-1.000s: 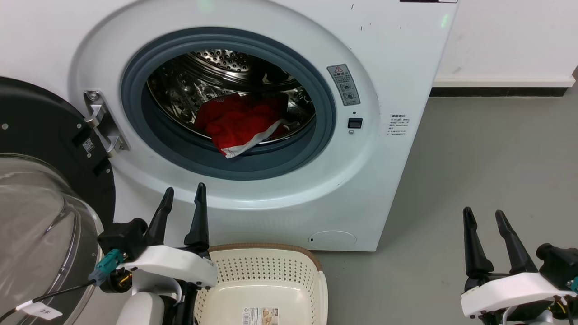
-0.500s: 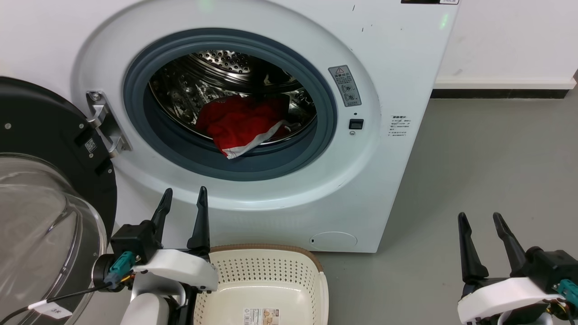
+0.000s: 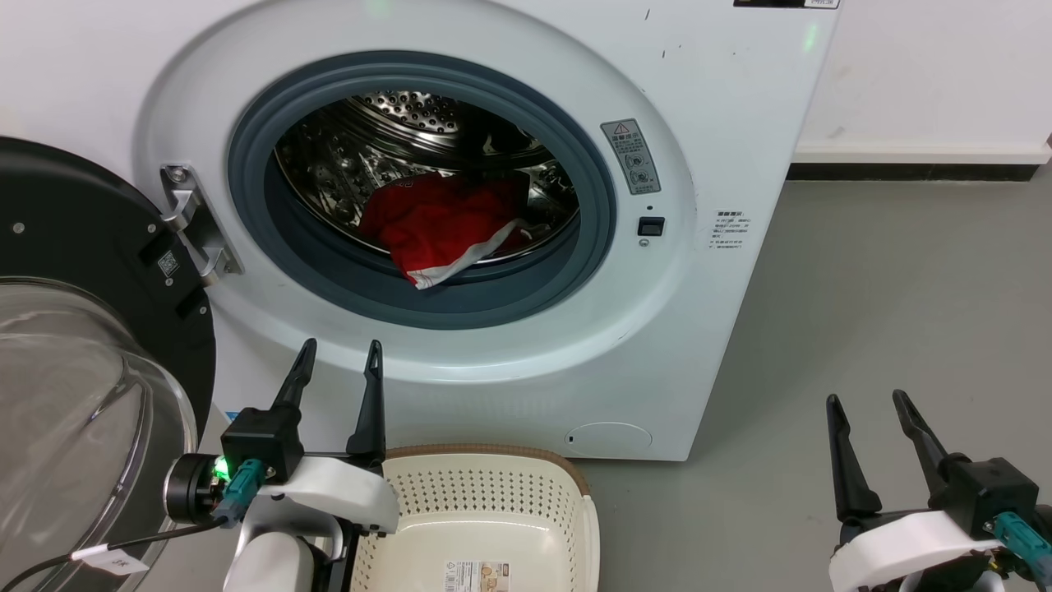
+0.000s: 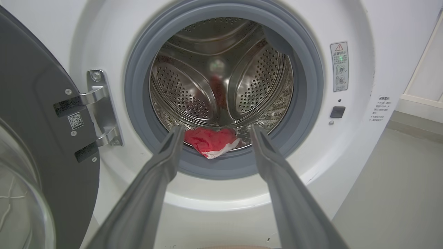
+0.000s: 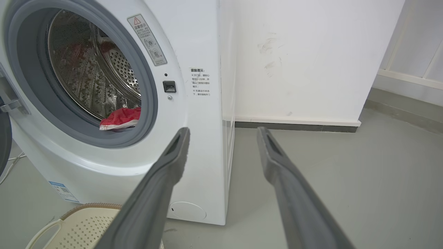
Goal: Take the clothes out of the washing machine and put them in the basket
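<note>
Nothing was moved yet: the red garment (image 3: 436,226) lay at the drum's front lip in the washing machine (image 3: 723,107), the basket (image 3: 485,450) held no clothes, and my left gripper (image 3: 342,345) and right gripper (image 3: 867,397) both stood spread, empty.

**Surroundings: six entries**

You have a grey floor (image 3: 888,288) and, behind it, a white wall (image 3: 929,66). A white skirting board (image 3: 920,154) runs along the wall's foot, with a dark strip (image 3: 904,171) beneath it meeting the floor. Your right wrist view adds faint scuff marks (image 5: 268,55) on the wall and a thin pale cable (image 5: 10,162) lying on the floor.
</note>
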Robot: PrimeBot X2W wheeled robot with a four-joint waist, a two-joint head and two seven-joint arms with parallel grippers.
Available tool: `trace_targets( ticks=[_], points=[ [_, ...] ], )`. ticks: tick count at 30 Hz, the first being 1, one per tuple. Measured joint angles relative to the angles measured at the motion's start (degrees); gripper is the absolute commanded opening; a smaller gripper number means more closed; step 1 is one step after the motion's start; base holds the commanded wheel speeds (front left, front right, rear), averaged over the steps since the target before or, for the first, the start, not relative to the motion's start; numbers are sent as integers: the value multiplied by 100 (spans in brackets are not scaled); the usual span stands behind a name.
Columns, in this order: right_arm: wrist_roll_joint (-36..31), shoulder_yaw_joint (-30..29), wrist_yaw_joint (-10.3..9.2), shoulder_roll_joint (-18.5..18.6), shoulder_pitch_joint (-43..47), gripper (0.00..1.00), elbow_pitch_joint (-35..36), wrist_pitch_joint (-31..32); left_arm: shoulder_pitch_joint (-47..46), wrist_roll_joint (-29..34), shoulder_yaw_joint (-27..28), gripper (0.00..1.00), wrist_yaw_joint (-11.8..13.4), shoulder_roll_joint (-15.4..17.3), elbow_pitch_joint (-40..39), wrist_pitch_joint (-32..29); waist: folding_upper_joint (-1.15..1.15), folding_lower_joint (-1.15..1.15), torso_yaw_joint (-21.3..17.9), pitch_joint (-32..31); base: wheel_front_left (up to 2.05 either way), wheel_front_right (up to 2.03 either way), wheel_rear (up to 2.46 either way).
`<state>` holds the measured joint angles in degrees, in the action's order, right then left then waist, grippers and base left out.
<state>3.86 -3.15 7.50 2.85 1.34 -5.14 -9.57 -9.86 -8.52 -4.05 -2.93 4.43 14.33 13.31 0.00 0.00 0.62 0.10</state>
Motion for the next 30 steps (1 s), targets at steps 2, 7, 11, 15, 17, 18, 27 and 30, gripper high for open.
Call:
trace_targets(
  ticks=[2, 7, 11, 15, 17, 18, 27, 30],
  points=[
    [-89, 4, 0, 0, 1, 100, 0, -7, -3, 87, -2, 100, 15, 0, 5, 10, 0, 0, 3, 0, 0, 0, 0],
    [-290, 5, 0, 1, 4, 100, -2, -47, -16, 258, -1, 100, 27, -1, 43, 69, 0, 0, 13, 1, 0, 0, 0],
    [-405, 7, 0, 1, 10, 100, -2, -77, -36, 386, 9, 100, 41, -3, 75, 109, 0, 0, 22, 3, 0, 0, 0],
    [-534, 14, 0, 1, 15, 100, -2, -101, -53, 499, 15, 100, 41, -20, 102, 153, 0, 0, 28, 12, 0, 0, 0],
    [-602, 13, 0, 1, 18, 100, -2, -108, -63, 549, 20, 100, 41, -26, 118, 167, 0, 0, 33, 17, 0, 0, 0],
    [-602, 12, 0, 1, 20, 100, -2, -108, -66, 550, 26, 100, 40, -31, 121, 176, 0, 0, 35, 20, 0, 0, 0],
    [-593, 2, 0, 1, 22, 100, -7, -109, -68, 541, 69, 100, 4, -58, 175, 176, 0, 0, 48, 54, 0, 0, 0],
    [-591, -1, 0, 1, 22, 100, -9, -124, -69, 542, 75, 100, -9, -64, 178, 176, 0, 0, 46, 67, 0, 0, 0]
  ],
)
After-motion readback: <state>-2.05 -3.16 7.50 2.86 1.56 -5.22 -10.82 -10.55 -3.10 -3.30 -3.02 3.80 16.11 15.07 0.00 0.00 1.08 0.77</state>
